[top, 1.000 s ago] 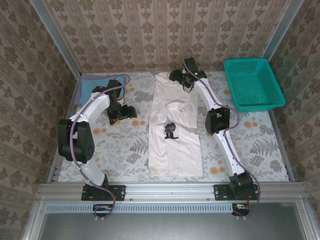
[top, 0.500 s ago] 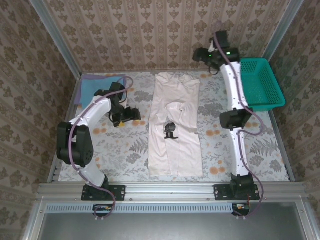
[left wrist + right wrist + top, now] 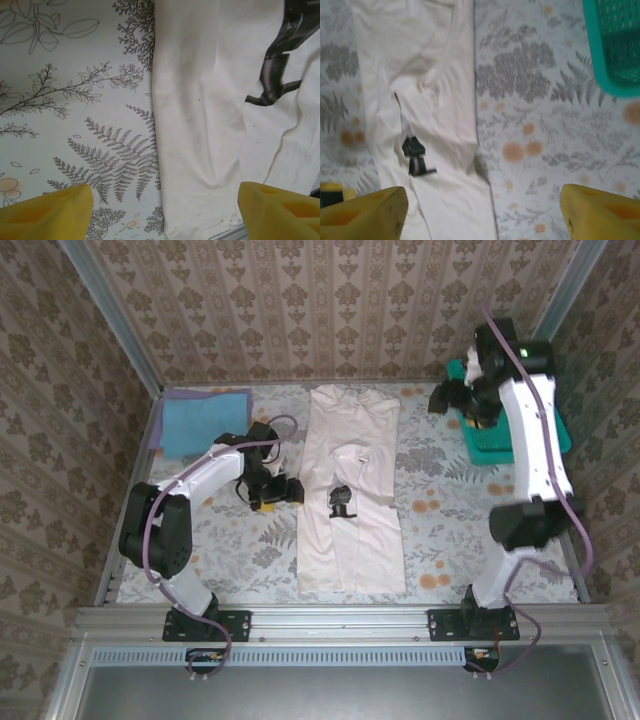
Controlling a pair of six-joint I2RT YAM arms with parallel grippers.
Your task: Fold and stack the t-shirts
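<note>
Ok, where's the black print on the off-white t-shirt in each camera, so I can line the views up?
Top external: the black print sits at picture centre, mid-length on the off-white t-shirt.
Left wrist: the print is in the upper right corner.
Right wrist: the print is at lower left.
Shared landmark: the t-shirt's pale body lying on the fern-patterned table cover.

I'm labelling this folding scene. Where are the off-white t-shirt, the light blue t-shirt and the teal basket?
off-white t-shirt (image 3: 350, 540): top view, lower body.
light blue t-shirt (image 3: 205, 420): top view, fabric middle.
teal basket (image 3: 620, 89): right wrist view, rim.
</note>
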